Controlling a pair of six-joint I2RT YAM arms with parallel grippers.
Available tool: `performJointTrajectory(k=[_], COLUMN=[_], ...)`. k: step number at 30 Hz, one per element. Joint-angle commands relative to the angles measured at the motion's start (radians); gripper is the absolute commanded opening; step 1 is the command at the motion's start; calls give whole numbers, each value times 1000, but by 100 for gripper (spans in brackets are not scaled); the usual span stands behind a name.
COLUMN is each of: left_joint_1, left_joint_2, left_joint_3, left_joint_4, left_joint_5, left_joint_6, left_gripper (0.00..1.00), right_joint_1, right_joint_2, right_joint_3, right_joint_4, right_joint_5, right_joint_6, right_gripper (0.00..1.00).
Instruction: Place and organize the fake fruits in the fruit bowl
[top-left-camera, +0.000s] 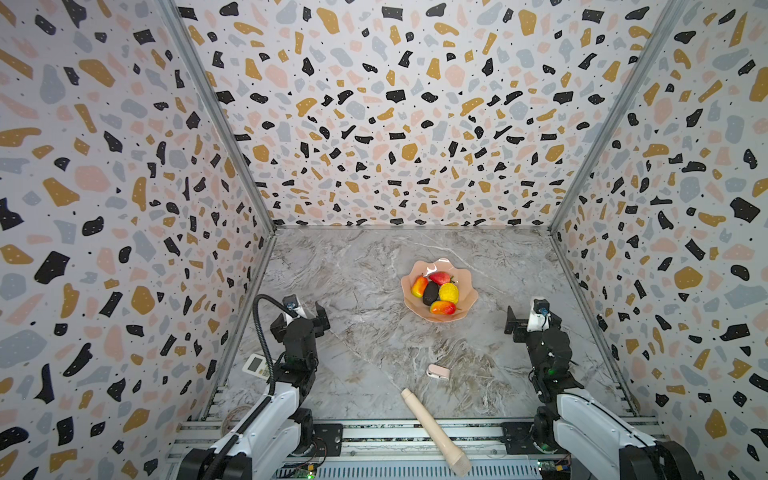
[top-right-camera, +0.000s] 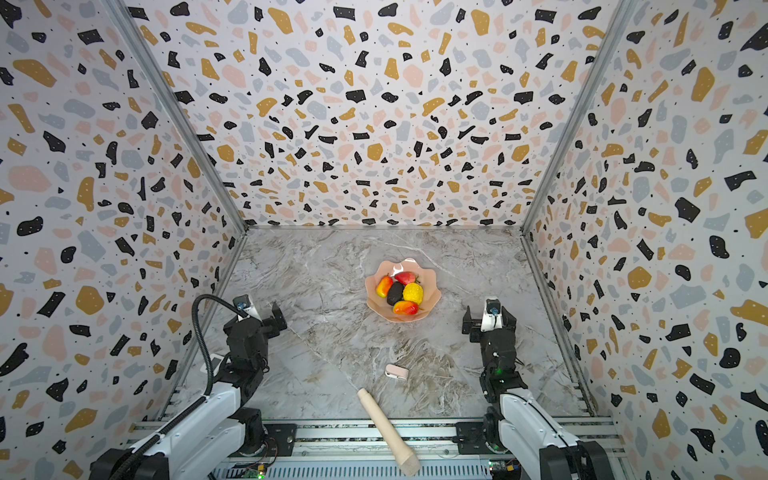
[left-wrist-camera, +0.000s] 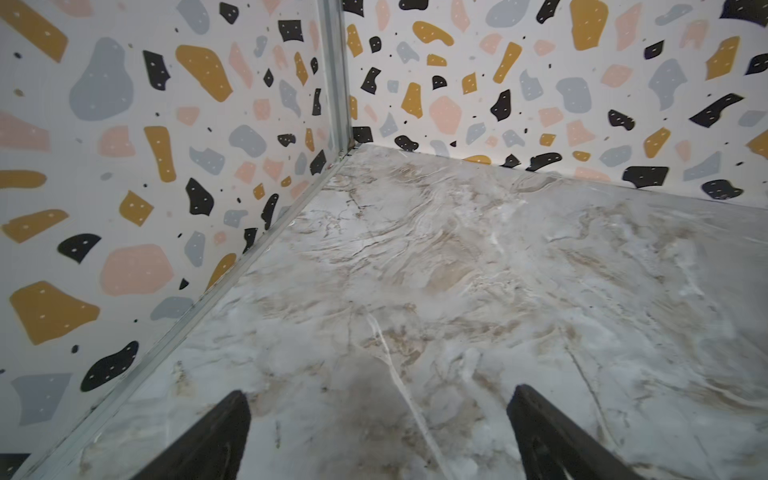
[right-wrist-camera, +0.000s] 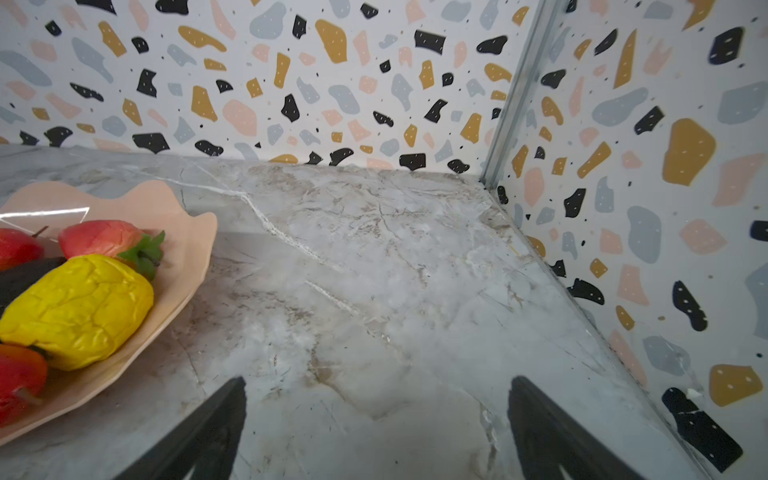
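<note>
The peach-pink fruit bowl (top-left-camera: 470, 286) (top-right-camera: 433, 291) sits right of the table's middle. All the fake fruits lie inside it: a strawberry (top-left-camera: 439, 277), a black oval (top-left-camera: 431, 293), a lumpy yellow one (top-left-camera: 449, 293), and two red-orange ovals (top-left-camera: 419, 286) (top-left-camera: 443, 308). My right gripper (top-left-camera: 534, 322) (right-wrist-camera: 376, 409) hovers open and empty to the right of the bowl (right-wrist-camera: 187, 249), close to the yellow fruit (right-wrist-camera: 79, 307). At the left, far from the bowl, my left gripper (top-left-camera: 300, 320) (left-wrist-camera: 380, 415) is also open over bare marble.
A pale pink clip (top-left-camera: 438, 371) lies on the marble in front of the bowl. A beige wooden rod (top-left-camera: 434, 430) reaches over the front rail. A small white device (top-left-camera: 254, 365) lies by the left wall. Patterned walls close three sides.
</note>
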Motion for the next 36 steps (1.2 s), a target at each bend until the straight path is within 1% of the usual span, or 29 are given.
performJointTrajectory(k=[1, 4, 6, 8, 10, 14, 16, 17, 18, 19, 20, 22, 24, 25, 27, 29, 31, 33, 36], left_joint_1=[1, 1, 1, 1, 1, 9, 9, 9, 9, 11, 12, 13, 14, 13, 13, 13, 13, 13, 13], left_joint_2=[35, 118, 196, 244, 293, 370, 392, 425, 474, 537, 550, 488, 529, 527, 494, 516, 498, 507, 502], left_joint_3=[-23, -26, -21, 31, 32, 99, 104, 59, 31, -5, -22, 29, 3, 2, 27, 13, 23, 17, 17], left_joint_4=[292, 350, 398, 350, 427, 390, 414, 551, 629, 792, 821, 618, 739, 732, 635, 696, 648, 675, 668], left_joint_5=[-124, -147, -140, -113, -106, -53, -16, 13, 7, -8, -2, 20, 20, 21, 24, 21, 24, 24, 24], left_joint_6=[42, 86, 105, 116, 135, 133, 118, 129, 121, 130, 128, 115, 128, 127, 122, 127, 125, 126, 127], left_gripper=[100, 100, 99, 100, 99, 100, 100, 100, 100, 100, 100, 100, 99, 99, 100, 100, 100, 100, 100], right_joint_1=[-10, -19, -22, -22, -22, -24, -24, -24, -34, -54, -59, -59, -59, -58, -57, -56, -44, -38, -42], right_joint_2=[46, 168, 237, 315, 379, 558, 647, 644, 631, 623, 628, 628, 627, 627, 625, 625, 625, 627, 633], right_joint_3=[-23, -4, 16, 49, 78, 88, 119, 162, 192, 188, 186, 186, 187, 185, 183, 183, 185, 184, 190], right_joint_4=[223, 298, 351, 393, 418, 585, 635, 548, 445, 437, 454, 447, 448, 450, 450, 450, 449, 455, 451], right_joint_5=[46, 52, 16, -4, -18, -29, -22, -38, -60, -96, -99, -99, -100, -100, -99, -98, -76, -69, -76], right_joint_6=[29, 12, -2, -12, -14, -8, -13, -13, -3, 3, 4, 2, 1, 2, -1, -1, -7, -12, -6], right_gripper=[99, 99, 99, 99, 99, 99, 99, 99, 99, 99, 99, 99, 99, 99, 99, 99, 99, 99, 99])
